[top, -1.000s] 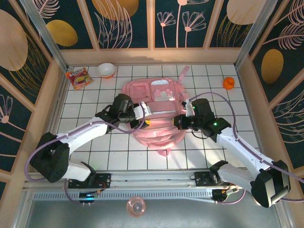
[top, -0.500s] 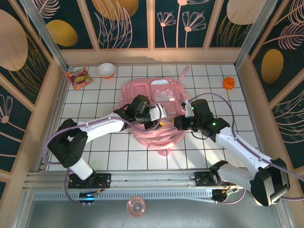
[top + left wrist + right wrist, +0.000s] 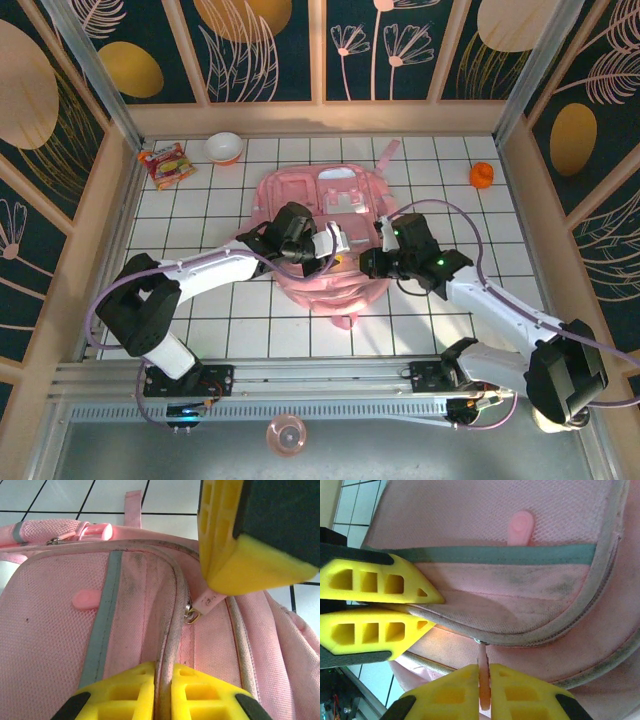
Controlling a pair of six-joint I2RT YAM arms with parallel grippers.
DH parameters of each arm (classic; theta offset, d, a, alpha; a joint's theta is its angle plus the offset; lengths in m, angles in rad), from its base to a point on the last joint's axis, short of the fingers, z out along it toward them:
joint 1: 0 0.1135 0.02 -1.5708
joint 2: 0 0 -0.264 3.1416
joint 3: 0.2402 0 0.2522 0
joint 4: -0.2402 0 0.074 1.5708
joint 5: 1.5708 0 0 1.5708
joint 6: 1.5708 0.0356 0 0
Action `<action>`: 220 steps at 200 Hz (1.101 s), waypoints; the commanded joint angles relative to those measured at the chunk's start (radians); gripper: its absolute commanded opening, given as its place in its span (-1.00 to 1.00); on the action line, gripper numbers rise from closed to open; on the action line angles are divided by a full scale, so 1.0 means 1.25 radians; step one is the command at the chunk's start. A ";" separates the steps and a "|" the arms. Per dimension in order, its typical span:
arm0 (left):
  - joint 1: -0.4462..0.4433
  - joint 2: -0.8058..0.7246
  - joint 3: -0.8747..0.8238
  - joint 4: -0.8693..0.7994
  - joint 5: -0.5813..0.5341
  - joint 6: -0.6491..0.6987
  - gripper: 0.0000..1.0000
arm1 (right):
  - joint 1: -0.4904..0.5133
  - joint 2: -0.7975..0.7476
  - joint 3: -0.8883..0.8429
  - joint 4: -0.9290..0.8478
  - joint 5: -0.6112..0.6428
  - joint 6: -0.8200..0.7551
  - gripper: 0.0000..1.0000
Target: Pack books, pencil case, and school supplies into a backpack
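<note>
The pink backpack (image 3: 322,215) lies flat in the middle of the tiled table. My left gripper (image 3: 164,669) is shut on the grey piped edge (image 3: 176,595) of a backpack pocket; from above it sits at the bag's near middle (image 3: 338,246). My right gripper (image 3: 484,674) is shut on the pink zip pull (image 3: 482,657), just right of the left one (image 3: 366,262). In the left wrist view a right finger (image 3: 235,555) holds that pull (image 3: 209,601) by the slider. The books, pencil case and school supplies are out of view.
A red-and-yellow snack packet (image 3: 165,163) and a white bowl (image 3: 224,147) lie at the back left. A small orange thing (image 3: 482,175) sits at the back right. Wooden walls close in the table on three sides. A pink bowl (image 3: 287,436) sits below the rail.
My left gripper has moved right across the backpack and closed on the piped edge. The right gripper has barely moved, still holding the zip pull.
</note>
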 commanded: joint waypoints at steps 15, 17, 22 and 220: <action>0.002 -0.037 0.003 0.037 0.057 -0.017 -0.74 | 0.012 0.026 -0.004 -0.002 0.031 -0.007 -0.70; 0.002 -0.037 0.003 0.037 0.057 -0.017 -0.74 | 0.012 0.027 -0.004 -0.002 0.030 -0.007 -0.70; 0.002 -0.038 0.003 0.036 0.057 -0.017 -0.74 | 0.014 0.028 -0.003 -0.001 0.030 -0.008 -0.70; 0.007 -0.111 -0.086 0.022 -0.026 0.030 -1.00 | -0.187 -0.041 0.004 -0.136 0.131 -0.020 -1.00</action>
